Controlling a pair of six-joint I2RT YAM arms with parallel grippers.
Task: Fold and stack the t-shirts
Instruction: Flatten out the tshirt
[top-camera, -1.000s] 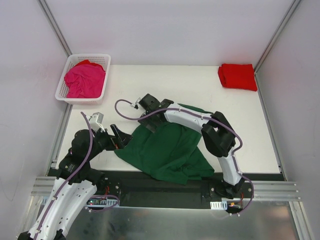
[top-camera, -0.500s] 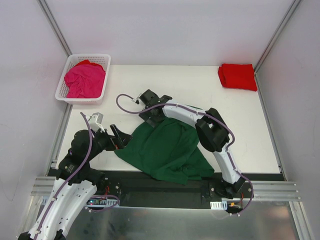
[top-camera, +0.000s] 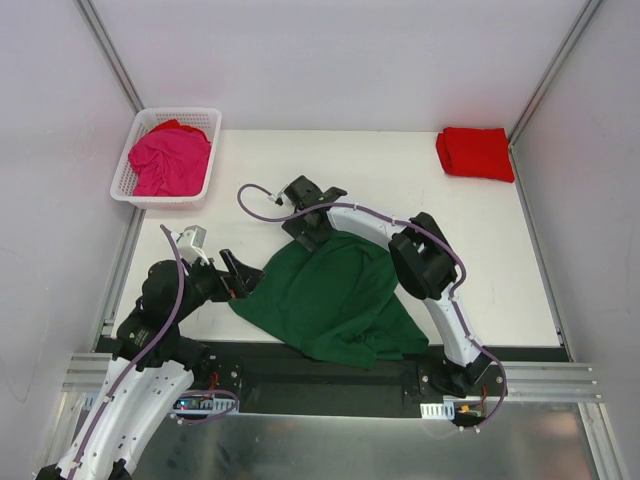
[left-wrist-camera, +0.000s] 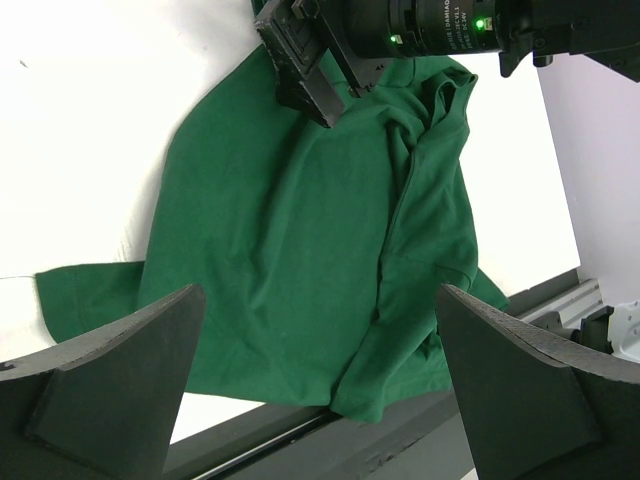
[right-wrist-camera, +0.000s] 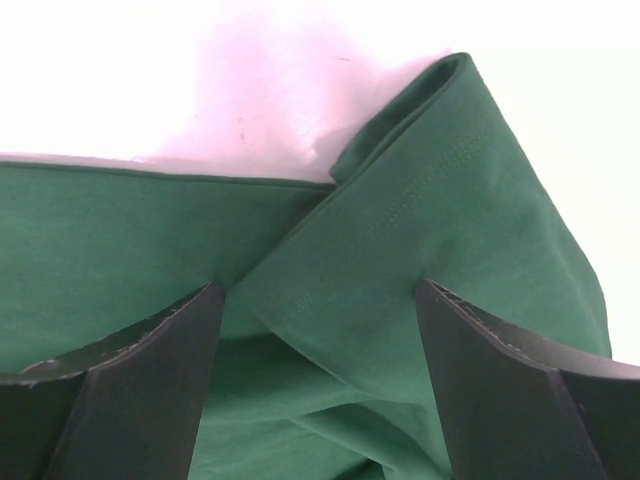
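The right wrist view catches what the overhead can't: the right hand (right-wrist-camera: 318, 290) has its fingers spread either side of a raised fold of the green t-shirt (top-camera: 335, 300), not pinching it. From above, that arm reaches low and bends leftward, with its hand at the shirt's far edge. The left hand (top-camera: 247, 274) gapes wide, holding nothing, just beside the shirt's left edge.

Four shirts. The green one lies between the hands on the counter (top-camera: 350, 170). One folded red t-shirt (top-camera: 475, 153) sits well beyond the right hand, off to its right. One pink t-shirt (top-camera: 170, 160) and another red one are in the single basket (top-camera: 121, 190), beyond the left hand.

Green tee (top-camera: 330, 295) rumpled, red tee (top-camera: 475, 153) folded, pink (top-camera: 170, 160) bunched.
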